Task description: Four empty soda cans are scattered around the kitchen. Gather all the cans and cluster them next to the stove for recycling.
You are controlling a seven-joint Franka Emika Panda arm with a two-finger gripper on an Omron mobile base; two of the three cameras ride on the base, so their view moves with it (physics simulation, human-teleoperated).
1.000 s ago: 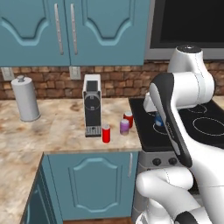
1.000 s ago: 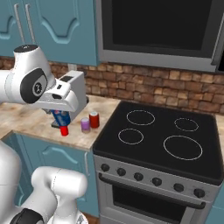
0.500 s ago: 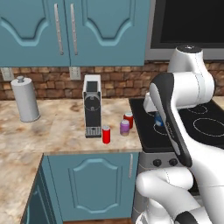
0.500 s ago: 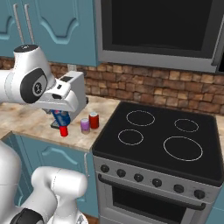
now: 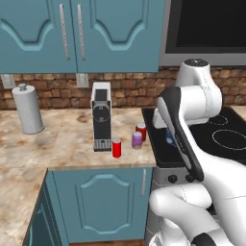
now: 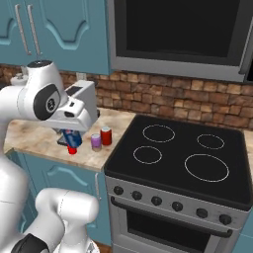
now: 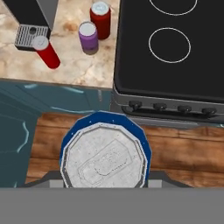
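My gripper (image 6: pixel 74 142) is shut on a blue soda can (image 7: pixel 103 158), held in the air by the counter's front edge, just left of the stove (image 6: pixel 184 157). In the hand view the can's silver top sits between my fingertips. Three more soda cans stand on the counter beside the stove's left edge: a red can (image 7: pixel 47 51) in front of the coffee machine, a purple can (image 7: pixel 88 37), and a second red can (image 7: pixel 100 18) closest to the cooktop (image 7: pixel 175 57). The same cans appear in the left base view: red (image 5: pixel 116 147), purple (image 5: pixel 137 140) and red (image 5: pixel 141 131).
A grey coffee machine (image 5: pixel 101 115) stands on the marble counter (image 5: pixel 57 144) behind the cans. A paper-towel roll (image 5: pixel 28 109) is far left. Teal cabinets hang above, and a black microwave (image 6: pixel 178 34) sits over the stove. Wooden floor (image 7: pixel 183 153) lies below.
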